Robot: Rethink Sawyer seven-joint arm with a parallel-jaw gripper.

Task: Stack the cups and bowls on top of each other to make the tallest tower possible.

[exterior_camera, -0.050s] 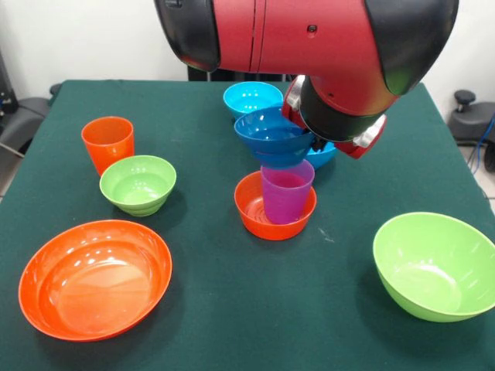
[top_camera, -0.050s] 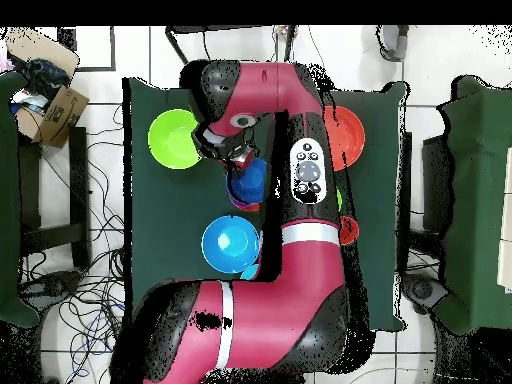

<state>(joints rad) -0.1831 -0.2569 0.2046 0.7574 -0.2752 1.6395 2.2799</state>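
A tower stands mid-table: a small orange bowl holds an upright purple cup, and a dark blue bowl sits slightly tilted at the cup's rim. My gripper is at that bowl's right rim, under the red and black wrist, which hides its tips. An orange cup and a small lime green bowl stand at the left. A large orange bowl lies front left and a large lime green bowl front right.
A light blue bowl sits behind the tower, toward the robot. Another light blue piece peeks out behind the wrist. The arm covers much of the green cloth in the overhead view.
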